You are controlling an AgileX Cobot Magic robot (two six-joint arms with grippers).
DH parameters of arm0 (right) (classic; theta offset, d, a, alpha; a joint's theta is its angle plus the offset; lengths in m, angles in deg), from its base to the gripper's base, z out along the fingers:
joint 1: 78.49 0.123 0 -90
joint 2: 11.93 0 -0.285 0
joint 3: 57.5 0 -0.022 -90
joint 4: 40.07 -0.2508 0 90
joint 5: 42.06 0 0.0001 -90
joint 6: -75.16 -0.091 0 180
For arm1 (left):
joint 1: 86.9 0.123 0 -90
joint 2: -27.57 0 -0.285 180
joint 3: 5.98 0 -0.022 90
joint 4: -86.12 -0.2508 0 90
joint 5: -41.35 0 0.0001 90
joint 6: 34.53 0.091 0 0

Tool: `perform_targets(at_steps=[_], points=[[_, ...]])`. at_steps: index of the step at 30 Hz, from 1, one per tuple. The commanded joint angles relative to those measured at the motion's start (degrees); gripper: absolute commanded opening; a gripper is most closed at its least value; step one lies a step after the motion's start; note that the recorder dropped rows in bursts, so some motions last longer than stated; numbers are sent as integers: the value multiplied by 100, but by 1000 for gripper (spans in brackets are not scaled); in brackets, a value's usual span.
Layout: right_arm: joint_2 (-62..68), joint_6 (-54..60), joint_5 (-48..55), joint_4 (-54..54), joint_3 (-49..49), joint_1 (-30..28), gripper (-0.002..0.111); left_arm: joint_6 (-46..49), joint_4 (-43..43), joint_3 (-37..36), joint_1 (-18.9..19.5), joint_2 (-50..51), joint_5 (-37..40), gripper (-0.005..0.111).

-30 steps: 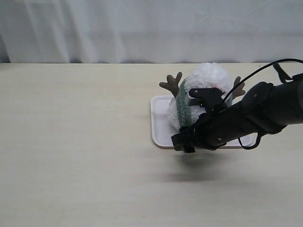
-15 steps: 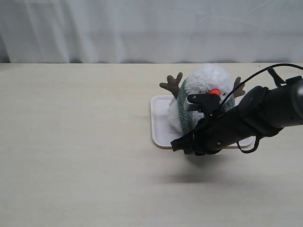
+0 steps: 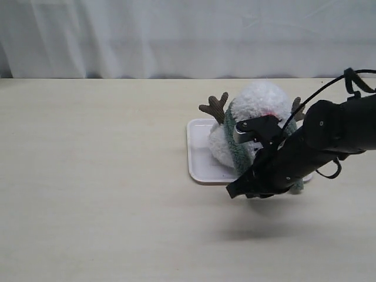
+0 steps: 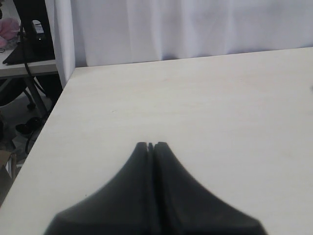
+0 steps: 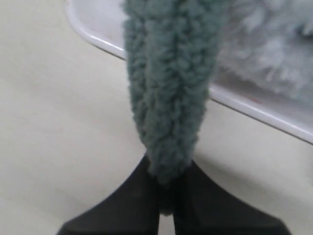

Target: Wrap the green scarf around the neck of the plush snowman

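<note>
Because the right end effector (image 3: pixel 235 190) sits low in front of the tray (image 3: pixel 197 154), with the green scarf (image 3: pixel 238 150) running to it from around the snowman (image 3: pixel 258 101) on that tray, the exterior view suggests a hard pull could topple the snowman or drag the loop off its neck. From the left wrist, the left end effector (image 4: pixel 150 145) is clenched on nothing above bare worktop (image 4: pixel 220 107), so nothing steadies the snowman. From the right wrist, the jaws grip only the scarf's tip, which may slip free.
</note>
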Motion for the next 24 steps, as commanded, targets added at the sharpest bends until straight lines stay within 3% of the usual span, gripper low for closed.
perform_targets(at_steps=[1,9,15,24], points=[[-261,-1260,-26,1565,3,7,4,-10,4,-21,-5,-16,-55,0],[-272,-3164,168,3960,3,-3,4,-10,4,-21,-5,-16,-55,0],[-272,-3706,179,4622,3,-3,4,-10,4,-21,-5,-16,-55,0],[140,-3756,109,4688,3,-3,4,-10,4,-21,-5,-16,-55,0]])
